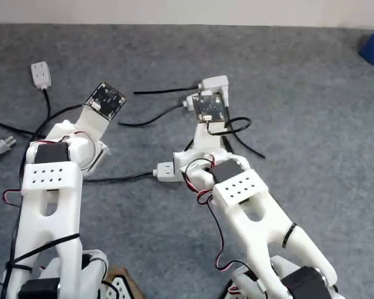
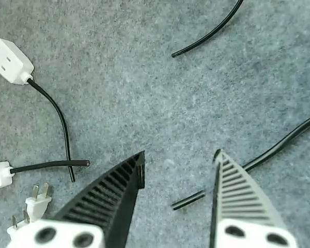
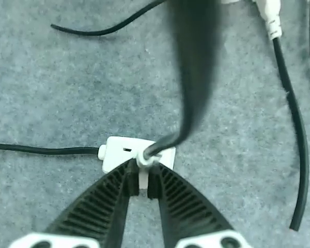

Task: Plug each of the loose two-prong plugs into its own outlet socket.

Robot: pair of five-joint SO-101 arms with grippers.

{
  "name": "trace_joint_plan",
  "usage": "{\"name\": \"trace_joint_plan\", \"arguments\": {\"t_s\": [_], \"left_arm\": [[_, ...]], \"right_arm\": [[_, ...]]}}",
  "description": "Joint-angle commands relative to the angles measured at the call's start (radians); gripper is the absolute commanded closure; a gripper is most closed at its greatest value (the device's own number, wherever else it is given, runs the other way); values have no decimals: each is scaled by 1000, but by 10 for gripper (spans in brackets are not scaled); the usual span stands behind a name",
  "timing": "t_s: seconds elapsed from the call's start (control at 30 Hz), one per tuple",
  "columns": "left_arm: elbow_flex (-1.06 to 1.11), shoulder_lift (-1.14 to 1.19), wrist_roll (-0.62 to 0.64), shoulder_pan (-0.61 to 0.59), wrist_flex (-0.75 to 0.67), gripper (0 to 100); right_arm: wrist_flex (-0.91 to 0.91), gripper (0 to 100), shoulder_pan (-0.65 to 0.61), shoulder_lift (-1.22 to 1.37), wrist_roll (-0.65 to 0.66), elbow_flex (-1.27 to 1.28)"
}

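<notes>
R pincer (image 3: 142,168) clamps plug (image 3: 144,159) at socket (image 3: 116,151); L pincer (image 2: 179,153) spread wide.

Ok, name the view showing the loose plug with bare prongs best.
Left wrist view: the loose plug lies near the left hand, both prongs distinct. The high view shows the plug small, at the picture's left edge.

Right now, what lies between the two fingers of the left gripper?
The left wrist view shows grey carpet, with one black cord end on it, inside the open left gripper.
</notes>
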Motion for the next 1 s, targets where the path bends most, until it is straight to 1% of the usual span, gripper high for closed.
{"name": "trace_joint_plan", "arguments": {"t_s": [0.0, 0.17, 0.5, 0.77, 0.97], "left_arm": [[-35, -1, 6, -27, -8, 786], [-35, 1, 5, -27, -8, 786], [-35, 1, 5, -27, -11, 786], [-35, 2, 5, -27, -11, 786], [-38, 2, 5, -27, -11, 786]], "right_arm": [[-19, 993, 39, -4, -8, -7], [-18, 993, 70, -8, -5, -15], [-21, 993, 61, 1, 14, -8], [-19, 993, -44, 2, 14, 51], [-19, 993, -54, 16, 15, 53]]}}
